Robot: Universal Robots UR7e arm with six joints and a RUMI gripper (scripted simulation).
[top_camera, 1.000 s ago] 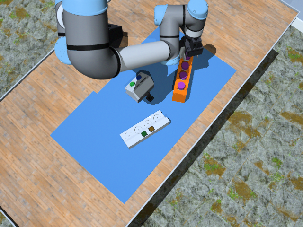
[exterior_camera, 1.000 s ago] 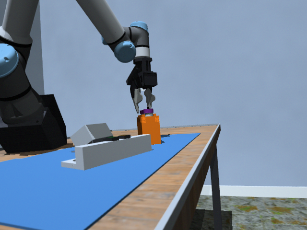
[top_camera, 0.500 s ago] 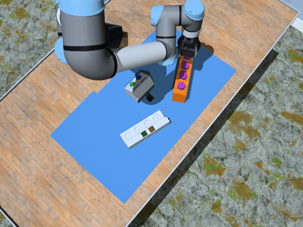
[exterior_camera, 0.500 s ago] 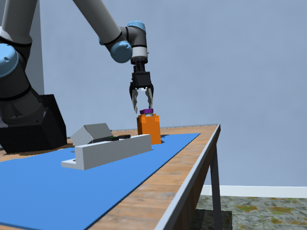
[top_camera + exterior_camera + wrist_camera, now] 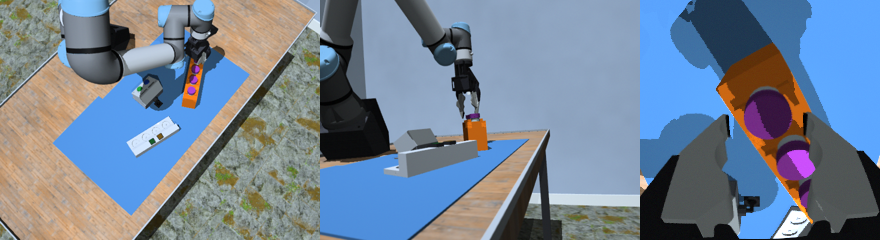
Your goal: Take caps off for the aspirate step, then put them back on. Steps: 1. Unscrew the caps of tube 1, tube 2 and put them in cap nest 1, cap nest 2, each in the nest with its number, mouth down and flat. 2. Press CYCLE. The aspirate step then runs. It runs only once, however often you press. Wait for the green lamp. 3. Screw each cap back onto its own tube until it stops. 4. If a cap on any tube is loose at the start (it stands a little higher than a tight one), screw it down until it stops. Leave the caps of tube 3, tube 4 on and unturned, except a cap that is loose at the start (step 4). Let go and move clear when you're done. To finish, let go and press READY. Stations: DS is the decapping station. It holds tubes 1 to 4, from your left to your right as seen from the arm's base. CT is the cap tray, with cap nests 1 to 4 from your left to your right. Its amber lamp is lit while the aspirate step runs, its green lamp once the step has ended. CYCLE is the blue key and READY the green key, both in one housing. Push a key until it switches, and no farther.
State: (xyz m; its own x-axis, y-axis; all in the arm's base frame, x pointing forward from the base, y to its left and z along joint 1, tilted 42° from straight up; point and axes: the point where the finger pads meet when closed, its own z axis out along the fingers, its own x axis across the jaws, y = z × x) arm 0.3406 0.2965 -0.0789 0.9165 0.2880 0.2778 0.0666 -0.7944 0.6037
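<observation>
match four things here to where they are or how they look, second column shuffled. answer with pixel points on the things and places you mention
1. decapping station [image 5: 189,102] [image 5: 478,133] [image 5: 751,70]
2. cap tray [image 5: 136,152] [image 5: 441,157]
3. READY key [image 5: 139,88]
4. CYCLE key [image 5: 146,81]

A. green, on the grey housing [image 5: 152,91] [image 5: 423,135]
B. orange, beneath the pincer [image 5: 202,59] [image 5: 469,115] [image 5: 766,115]
C. blue, beside the green key
D. white, its four nests without caps

Pairs: 1-B, 2-D, 3-A, 4-C

Over the last second I see the gripper [image 5: 198,59] [image 5: 469,114] [image 5: 766,115] turn about its upright axis, its black body swinging round above the orange station. From overhead, the wrist [image 5: 203,11] [image 5: 462,38] shifts slightly away from the tabletop's upper-right corner, and the elbow [image 5: 96,65] slides toward the upper-left edge. The arm's shadow uncovers more of the purple cap [image 5: 193,79] second from the station's end facing the tabletop's lower-right long edge.
</observation>
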